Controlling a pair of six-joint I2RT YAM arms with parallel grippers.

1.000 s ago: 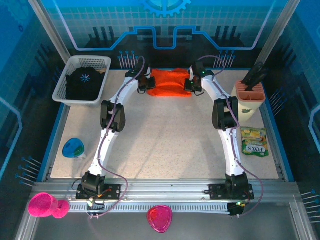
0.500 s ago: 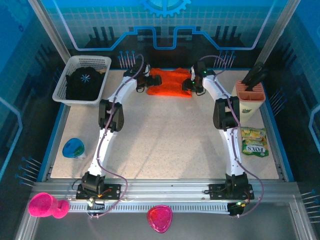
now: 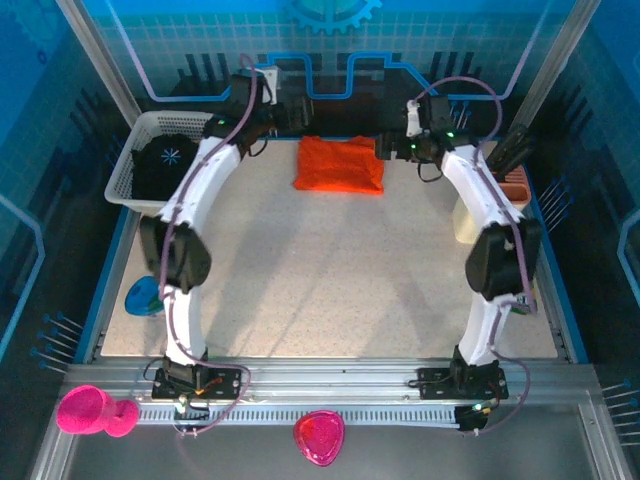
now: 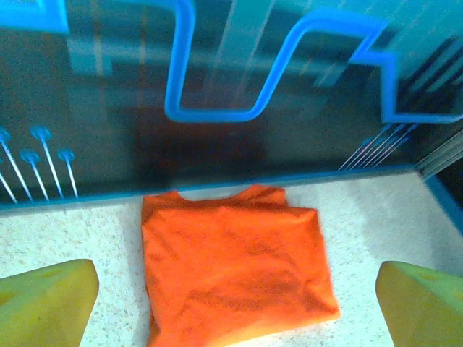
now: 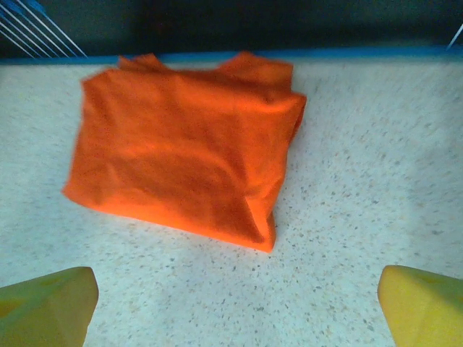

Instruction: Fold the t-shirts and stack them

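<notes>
Left gripper (image 3: 292, 108) and right gripper (image 3: 392, 150) spread wide — empty, off the orange t-shirt (image 3: 340, 165).

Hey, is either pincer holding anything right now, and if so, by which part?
Nothing is held. The left pincer and the right pincer are both open, and the folded orange t-shirt lies free on the table, touched by neither.

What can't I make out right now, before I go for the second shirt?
- black t-shirt: top view, small and dark inside the basket, with the left arm over the basket's right edge; folded or bunched, cannot tell.
- orange t-shirt: its lower layers are hidden under the top layer in all views.
- blue item: top view, partly behind the left arm's elbow, too small to identify.
- tan holder: top view, mostly covered by the right arm.
</notes>
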